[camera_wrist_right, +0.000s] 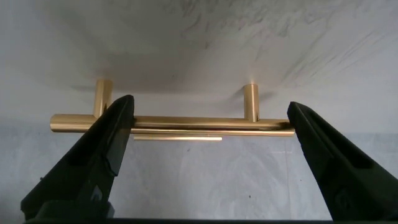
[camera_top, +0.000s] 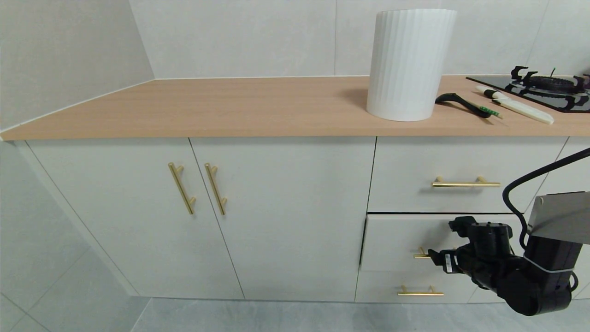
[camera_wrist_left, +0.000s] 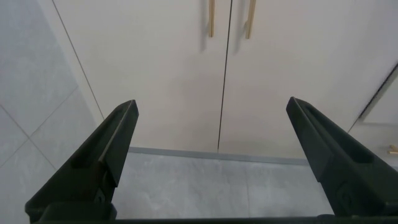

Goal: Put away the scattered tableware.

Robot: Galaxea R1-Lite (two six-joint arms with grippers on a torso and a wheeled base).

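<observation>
On the wooden counter point(camera_top: 230, 106), to the right of a tall white ribbed container point(camera_top: 408, 64), lie a black-handled utensil point(camera_top: 461, 102), a small green-handled piece point(camera_top: 491, 111) and a white knife point(camera_top: 521, 107). My right gripper point(camera_top: 433, 256) is down at the middle drawer point(camera_top: 396, 240), which stands slightly ajar. Its fingers are open, with the gold handle point(camera_wrist_right: 186, 123) lying across the gap between them. My left gripper point(camera_wrist_left: 211, 106) is open and holds nothing; it faces the lower cabinet doors point(camera_wrist_left: 273, 87) above the floor.
A black gas hob point(camera_top: 548, 90) occupies the counter's far right. The top drawer point(camera_top: 465, 184) and bottom drawer point(camera_top: 420, 293) are shut. Two cabinet doors with vertical gold handles point(camera_top: 182, 188) are closed to the left. Grey tiled floor point(camera_wrist_left: 211, 186) lies below.
</observation>
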